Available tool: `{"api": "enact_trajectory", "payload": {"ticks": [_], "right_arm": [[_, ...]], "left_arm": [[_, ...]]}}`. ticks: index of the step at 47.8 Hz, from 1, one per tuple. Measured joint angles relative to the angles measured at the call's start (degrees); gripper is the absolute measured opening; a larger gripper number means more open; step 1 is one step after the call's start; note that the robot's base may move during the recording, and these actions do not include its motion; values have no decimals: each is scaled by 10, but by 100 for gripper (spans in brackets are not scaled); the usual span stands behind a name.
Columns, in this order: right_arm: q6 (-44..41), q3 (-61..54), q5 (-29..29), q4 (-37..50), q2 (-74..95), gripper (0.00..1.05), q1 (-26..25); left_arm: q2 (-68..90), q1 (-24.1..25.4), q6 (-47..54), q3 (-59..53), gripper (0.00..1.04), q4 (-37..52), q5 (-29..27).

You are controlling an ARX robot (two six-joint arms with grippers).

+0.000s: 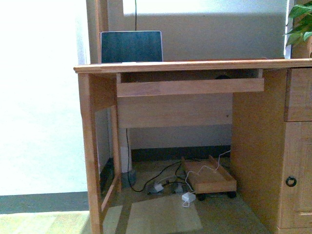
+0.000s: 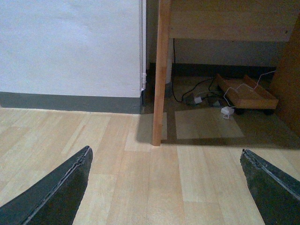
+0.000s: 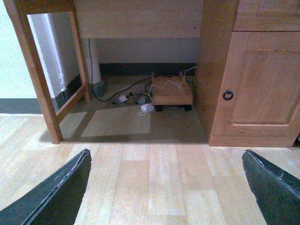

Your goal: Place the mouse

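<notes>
Front view: can just make out the mouse (image 1: 223, 76) as a dark lump on the pull-out tray (image 1: 190, 87) under the bench (image 1: 195, 65) top, right of the middle, mostly hidden behind the tray's front board. Open laptop (image 1: 131, 47) up on the bench, left end. Over the wooden floor (image 2: 140, 178), left fingers (image 2: 56, 192) spread wide, gripping nothing. Same for the right fingers (image 3: 51, 192): wide apart, empty.

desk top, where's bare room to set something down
Seen almost edge-on, the desk top shows nothing standing between the laptop and the plant; that stretch looks free. The pull-out tray holds a dark low shape near its right end. Under the desk it is crowded: cables, chargers, a wheeled wooden stand.
</notes>
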Motion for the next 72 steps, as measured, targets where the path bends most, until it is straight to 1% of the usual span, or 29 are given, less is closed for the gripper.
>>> {"api": "enact_trajectory", "payload": {"ticks": [72], "right_arm": [[0, 0, 0, 0, 0, 97, 0]], "left_arm": [[0, 0, 0, 0, 97, 0, 0]]}}
